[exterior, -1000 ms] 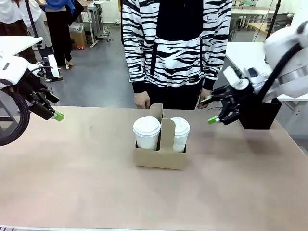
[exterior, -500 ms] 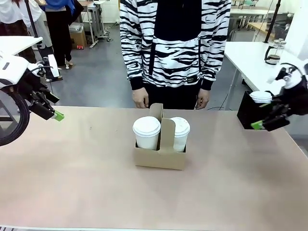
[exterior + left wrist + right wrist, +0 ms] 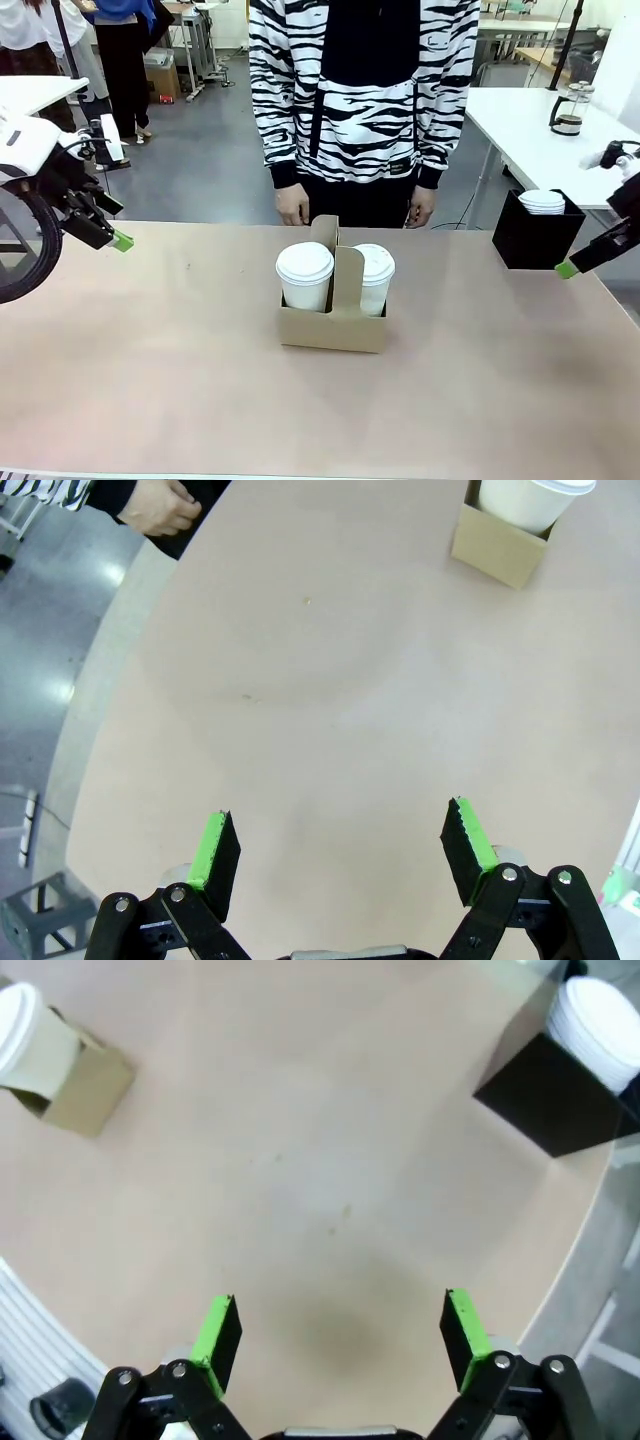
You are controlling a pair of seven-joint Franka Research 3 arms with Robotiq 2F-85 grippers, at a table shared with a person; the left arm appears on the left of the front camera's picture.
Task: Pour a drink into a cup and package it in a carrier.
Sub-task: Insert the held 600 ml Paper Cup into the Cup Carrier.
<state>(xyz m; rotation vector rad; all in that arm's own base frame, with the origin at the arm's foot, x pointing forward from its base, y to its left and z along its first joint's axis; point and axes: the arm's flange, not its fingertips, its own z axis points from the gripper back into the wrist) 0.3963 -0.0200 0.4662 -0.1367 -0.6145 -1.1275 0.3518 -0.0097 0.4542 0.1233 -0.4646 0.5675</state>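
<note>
A brown cardboard carrier (image 3: 333,326) with a tall centre handle stands mid-table, holding two white lidded cups, one on the left (image 3: 304,274) and one on the right (image 3: 373,276). Its corner and one cup also show in the left wrist view, carrier (image 3: 496,547), and in the right wrist view, carrier (image 3: 88,1082). My left gripper (image 3: 340,853) hangs open over the table's left edge with nothing between its fingers. Over the right edge, my right gripper (image 3: 340,1332) is open and empty as well. A glass jug (image 3: 567,108) with dark drink stands on the far table.
A black square box (image 3: 536,239) with stacked white lids sits at the table's far right, close to my right arm. A person in a striped top (image 3: 362,90) stands at the far side, hands (image 3: 294,208) at the table edge.
My right arm has pulled back from beside the carrier to the right edge of the table, uncovering the black box. The left arm, cups and carrier have not moved.
</note>
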